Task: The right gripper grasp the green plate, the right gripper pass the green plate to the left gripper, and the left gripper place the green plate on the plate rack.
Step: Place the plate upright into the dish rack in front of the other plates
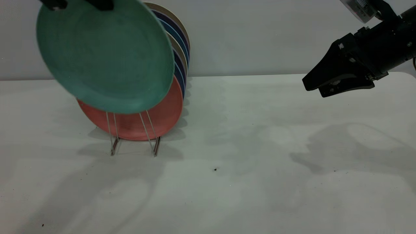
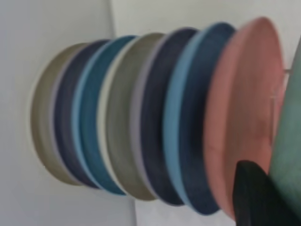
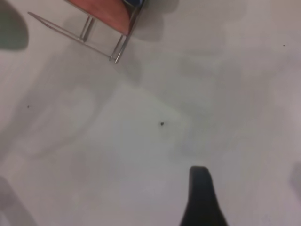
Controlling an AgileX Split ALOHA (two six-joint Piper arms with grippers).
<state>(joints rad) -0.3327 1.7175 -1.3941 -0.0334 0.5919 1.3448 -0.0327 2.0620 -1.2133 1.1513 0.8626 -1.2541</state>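
Note:
The green plate (image 1: 104,55) hangs tilted at the upper left, with my left gripper (image 1: 78,2) shut on its top rim. Its lower edge is just in front of the salmon-pink plate (image 1: 164,113) and over the front loops of the plate rack (image 1: 131,130). In the left wrist view one black finger (image 2: 256,197) lies against the green plate (image 2: 289,155), beside the pink plate (image 2: 244,117). My right gripper (image 1: 317,88) hovers open at the upper right, high above the table and holding nothing. Only one of its fingers (image 3: 200,193) shows in the right wrist view.
The rack holds several plates standing on edge behind the pink one: dark blue (image 2: 195,141), beige (image 2: 124,122) and teal (image 2: 91,117). The rack's wire foot (image 3: 101,40) rests on the white table (image 1: 243,169). A grey wall stands close behind the rack.

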